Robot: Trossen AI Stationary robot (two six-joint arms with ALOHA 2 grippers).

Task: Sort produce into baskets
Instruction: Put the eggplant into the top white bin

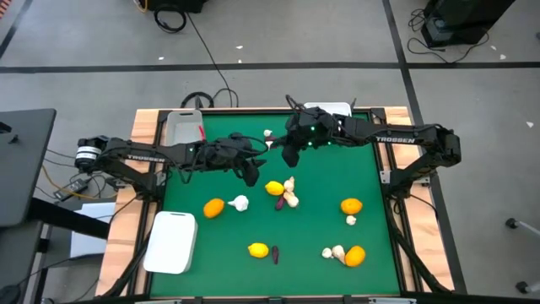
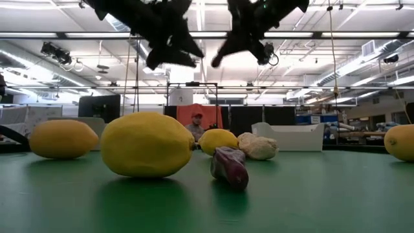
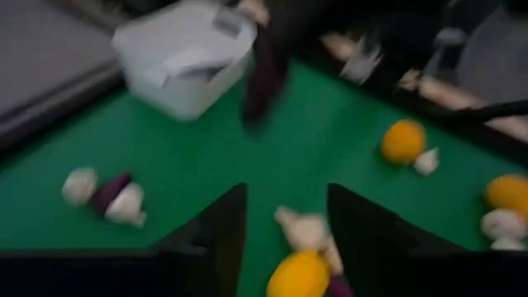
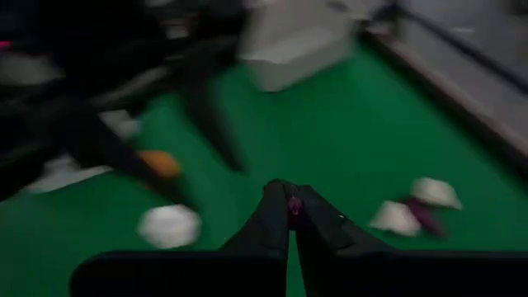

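My right gripper (image 4: 290, 216) is shut on a small dark purple eggplant piece (image 4: 293, 206). It hangs above the far middle of the green table (image 1: 291, 156), near the far white basket (image 1: 331, 110). My left gripper (image 3: 285, 219) is open and empty in the air (image 1: 251, 173). It is above a yellow fruit (image 1: 274, 188) and a garlic bulb (image 1: 290, 194) that lie on the mat. More oranges (image 1: 213, 208), garlic (image 1: 240, 203) and a purple piece (image 1: 275, 252) lie scattered on the mat. A greyish basket (image 1: 184, 127) stands at the far left and a white one (image 1: 171, 242) at the near left. My right gripper pinches the purple piece (image 4: 294, 203) between its two fingers, near their free ends. Only a sliver of purple shows between them. The fingers slant down toward the mat, and the piece is lifted clear of the table.
An orange (image 1: 351, 205) with a garlic bulb (image 1: 352, 220) lies at the right. An orange (image 1: 355, 256) and garlic (image 1: 333, 252) lie at the near right, and two bulbs (image 1: 268, 133) at the far middle. The two grippers hang close together. A person shows far behind the table (image 2: 196, 123).
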